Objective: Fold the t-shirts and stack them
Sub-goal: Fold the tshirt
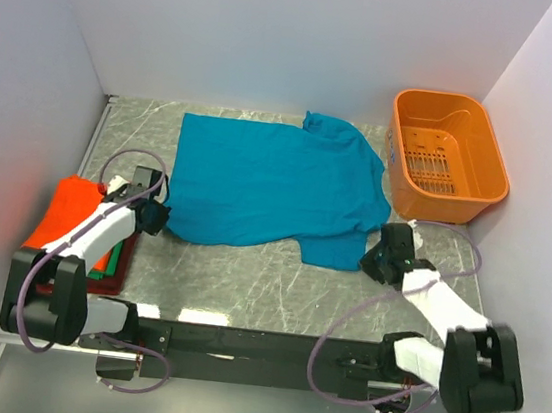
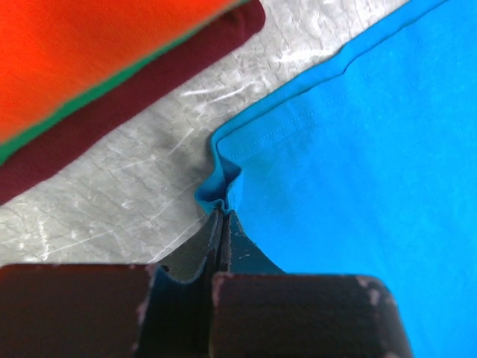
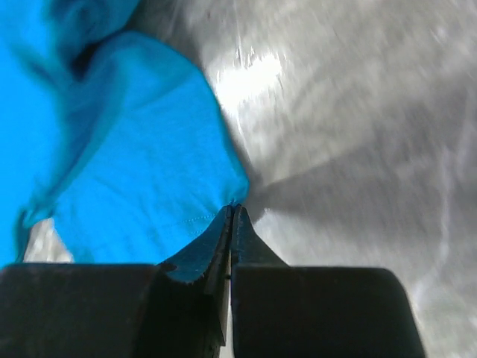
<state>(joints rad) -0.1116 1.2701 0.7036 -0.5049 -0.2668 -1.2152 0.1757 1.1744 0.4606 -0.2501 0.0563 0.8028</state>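
A teal-blue t-shirt (image 1: 263, 185) lies spread on the marble table, sleeves at the right. My left gripper (image 1: 157, 217) is shut on its near left hem corner (image 2: 218, 195), which bunches at the tips. My right gripper (image 1: 378, 260) is shut on the edge of its near right sleeve (image 3: 149, 171). A stack of folded shirts sits at the left, orange (image 1: 72, 212) on top, green (image 1: 116, 259) and dark red (image 1: 111, 277) beneath; it also shows in the left wrist view (image 2: 89, 52).
An orange plastic basket (image 1: 447, 155) stands at the back right. White walls close in the left, back and right. Bare marble (image 1: 236, 282) lies between the shirt and the arm bases.
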